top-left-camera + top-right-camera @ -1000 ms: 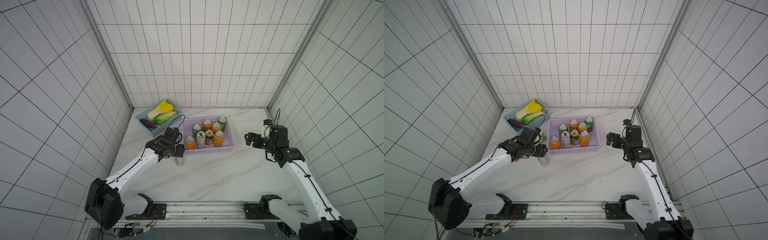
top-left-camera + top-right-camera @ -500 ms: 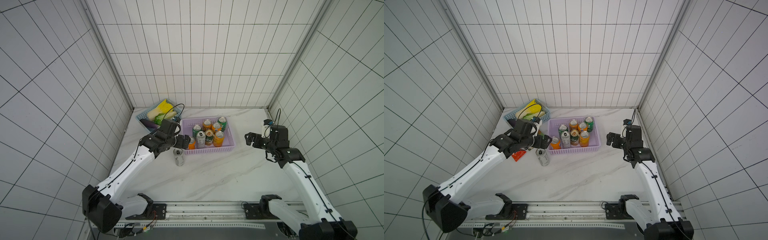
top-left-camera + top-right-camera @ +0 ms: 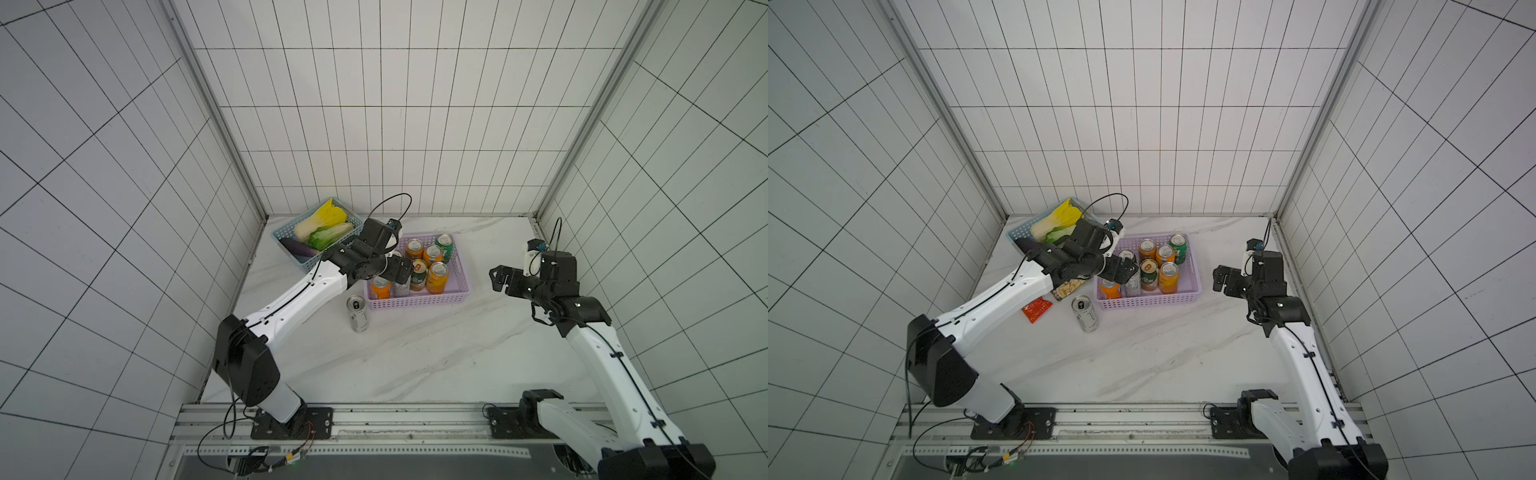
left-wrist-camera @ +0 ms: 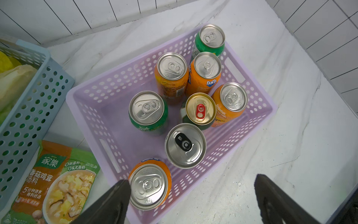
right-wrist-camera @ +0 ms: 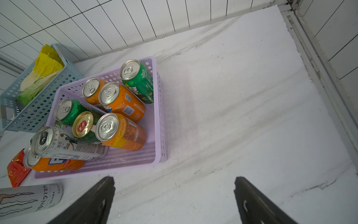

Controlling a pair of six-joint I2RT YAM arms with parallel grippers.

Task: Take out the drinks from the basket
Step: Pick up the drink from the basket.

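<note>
Drinks (image 4: 146,110) crowd our basket (image 4: 87,108); one silver can (image 3: 358,320) stands outside. We hold left gripper (image 4: 191,178) and right gripper (image 5: 174,177) wide, empty.

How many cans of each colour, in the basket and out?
Orange cans: 4
Green cans: 2
Green-and-gold can: 1
Silver-white cans: 2
Total: 9
</note>
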